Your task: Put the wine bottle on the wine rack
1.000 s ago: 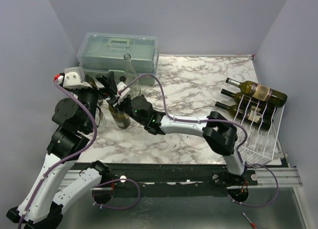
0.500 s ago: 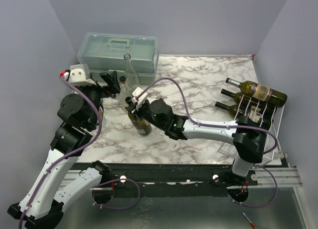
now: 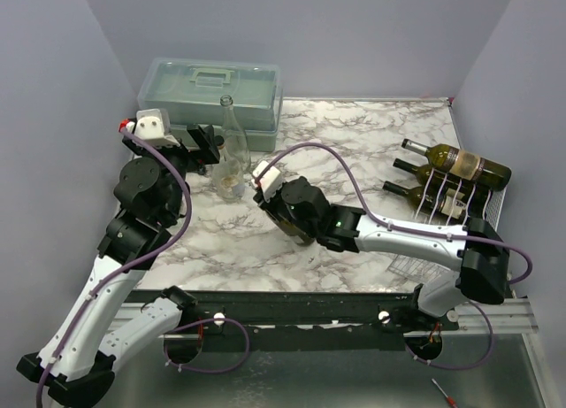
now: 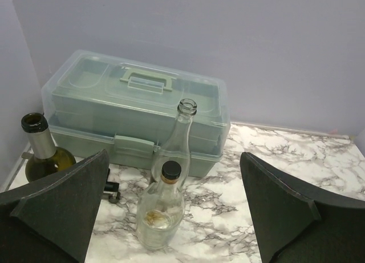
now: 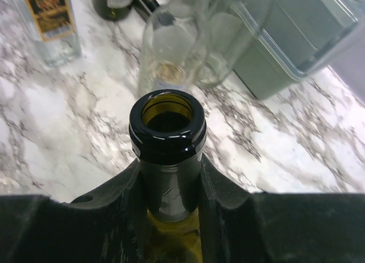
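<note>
My right gripper (image 5: 169,177) is shut on the neck of a dark green wine bottle (image 5: 167,126) with an open mouth. In the top view this gripper (image 3: 272,194) is over the left-middle of the marble table, and the bottle (image 3: 290,226) hangs tilted and mostly hidden beneath the wrist. The white wire wine rack (image 3: 460,249) stands at the right edge, well away from the gripper, and three dark bottles (image 3: 455,162) lie on it. My left gripper (image 3: 205,145) is open and holds nothing. Its fingers (image 4: 63,206) frame a small clear bottle from a distance.
A translucent grey-green toolbox (image 3: 212,89) sits at the back left. In front of it stand a tall clear bottle (image 3: 232,129) and a small clear black-capped bottle (image 3: 228,183). A foil-necked green bottle (image 4: 43,152) stands at the left, and a labelled clear bottle (image 5: 51,23) is nearby.
My right arm has carried the green bottle rightward, away from the left arm and toward the table's middle. The left arm has barely moved, still open.
</note>
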Motion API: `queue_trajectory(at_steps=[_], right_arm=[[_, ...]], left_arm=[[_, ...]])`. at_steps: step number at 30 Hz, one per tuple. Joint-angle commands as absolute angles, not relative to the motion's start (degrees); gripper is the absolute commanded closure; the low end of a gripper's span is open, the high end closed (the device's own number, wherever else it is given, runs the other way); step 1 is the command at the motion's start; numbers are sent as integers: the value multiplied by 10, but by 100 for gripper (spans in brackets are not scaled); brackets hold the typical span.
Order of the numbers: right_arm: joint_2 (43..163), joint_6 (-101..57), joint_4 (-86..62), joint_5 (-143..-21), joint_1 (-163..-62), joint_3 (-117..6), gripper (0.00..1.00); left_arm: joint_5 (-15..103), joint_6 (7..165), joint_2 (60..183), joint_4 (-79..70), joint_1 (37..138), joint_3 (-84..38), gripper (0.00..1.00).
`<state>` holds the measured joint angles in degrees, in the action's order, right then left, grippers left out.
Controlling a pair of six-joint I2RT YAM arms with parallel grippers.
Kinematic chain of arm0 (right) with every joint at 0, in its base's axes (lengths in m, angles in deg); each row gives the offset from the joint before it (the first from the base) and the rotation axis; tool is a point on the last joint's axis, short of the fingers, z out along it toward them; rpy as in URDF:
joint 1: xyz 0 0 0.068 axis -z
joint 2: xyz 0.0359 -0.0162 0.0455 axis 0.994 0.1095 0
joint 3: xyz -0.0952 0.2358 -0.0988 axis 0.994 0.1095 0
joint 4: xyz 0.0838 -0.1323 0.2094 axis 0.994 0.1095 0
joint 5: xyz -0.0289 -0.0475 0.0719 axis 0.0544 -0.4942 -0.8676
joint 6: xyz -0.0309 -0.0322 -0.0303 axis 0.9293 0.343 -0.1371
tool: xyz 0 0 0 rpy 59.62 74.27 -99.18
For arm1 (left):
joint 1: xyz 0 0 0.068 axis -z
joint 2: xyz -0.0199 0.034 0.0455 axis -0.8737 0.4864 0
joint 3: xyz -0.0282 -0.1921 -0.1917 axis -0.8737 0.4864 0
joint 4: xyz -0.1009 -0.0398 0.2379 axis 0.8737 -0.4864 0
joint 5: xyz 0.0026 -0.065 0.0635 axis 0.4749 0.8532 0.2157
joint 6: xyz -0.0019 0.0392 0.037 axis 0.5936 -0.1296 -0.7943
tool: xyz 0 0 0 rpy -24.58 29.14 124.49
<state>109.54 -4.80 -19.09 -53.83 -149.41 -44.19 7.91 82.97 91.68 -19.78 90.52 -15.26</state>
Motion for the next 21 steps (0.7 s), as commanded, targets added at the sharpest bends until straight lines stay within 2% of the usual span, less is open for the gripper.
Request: queue_trajectory(at_steps=[1,12,21], right_arm=[[1052,-13,-84,-468,-1498,-478,100],[1085,7,165,-366,-1497,-562,99],[1139,97,247,-257,-1493,-536,99]], left_arm=[[83,827,909,-199,902,-150,1],[84,833,903,-196,902,-150,1],[94,840,900,-196,902,-149,1]])
